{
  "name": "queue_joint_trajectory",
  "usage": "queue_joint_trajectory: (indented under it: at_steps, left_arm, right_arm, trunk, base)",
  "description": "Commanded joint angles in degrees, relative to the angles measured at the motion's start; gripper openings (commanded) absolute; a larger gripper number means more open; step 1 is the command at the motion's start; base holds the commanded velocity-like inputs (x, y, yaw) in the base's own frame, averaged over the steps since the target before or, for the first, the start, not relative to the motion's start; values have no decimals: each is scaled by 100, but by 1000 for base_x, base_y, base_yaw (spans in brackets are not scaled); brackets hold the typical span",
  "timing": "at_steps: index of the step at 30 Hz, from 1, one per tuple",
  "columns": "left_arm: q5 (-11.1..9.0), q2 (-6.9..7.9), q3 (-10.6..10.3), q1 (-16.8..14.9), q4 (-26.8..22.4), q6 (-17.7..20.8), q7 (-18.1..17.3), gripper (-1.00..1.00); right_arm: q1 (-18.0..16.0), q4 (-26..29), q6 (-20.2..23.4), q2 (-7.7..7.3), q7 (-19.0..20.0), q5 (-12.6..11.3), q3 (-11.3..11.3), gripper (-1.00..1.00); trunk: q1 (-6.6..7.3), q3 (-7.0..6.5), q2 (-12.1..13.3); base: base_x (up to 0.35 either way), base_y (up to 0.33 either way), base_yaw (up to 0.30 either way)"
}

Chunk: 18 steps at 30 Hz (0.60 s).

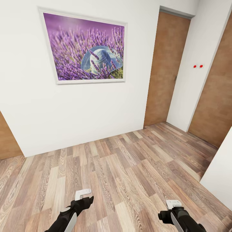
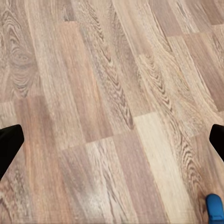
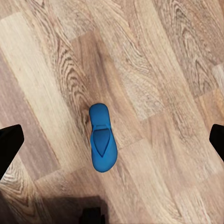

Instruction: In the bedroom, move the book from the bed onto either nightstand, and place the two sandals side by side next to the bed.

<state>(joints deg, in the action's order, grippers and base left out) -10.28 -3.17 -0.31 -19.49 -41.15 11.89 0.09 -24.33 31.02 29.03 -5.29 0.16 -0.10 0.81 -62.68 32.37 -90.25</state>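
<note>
Both pincers hang empty above the wood-plank floor: the left gripper and the right gripper each show dark fingertips at opposite edges of their wrist views, jaws spread wide, touching nothing. A blue sandal lies flat on the planks below the right gripper; a blue tip shows near the left one. Ahead, a framed lavender picture hangs beside a brown door.
</note>
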Motion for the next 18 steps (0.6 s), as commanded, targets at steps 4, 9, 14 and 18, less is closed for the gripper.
queue_joint_trajectory:
  at_steps: [4,9,14,18]
  left_arm:
    - [-56,4,7,-2,31,-92,0,100]
    - [-59,8,10,-2,44,-122,-4,100]
    - [-59,2,5,1,50,-132,-8,100]
    - [-61,1,8,0,53,-133,-8,100]
  right_arm:
    - [-2,-6,26,-1,1,4,10,100]
    - [-2,-15,24,-4,-2,9,5,100]
    - [-2,-21,25,-2,-6,16,-4,100]
    - [-2,-24,24,0,-7,18,-8,100]
  trunk:
    - [-88,78,-165]
    - [-198,168,-366]
    - [-308,258,-566]
    - [-396,330,-726]
  base:
    - [0,0,0]
    - [0,0,0]
    - [0,0,0]
    - [0,0,0]
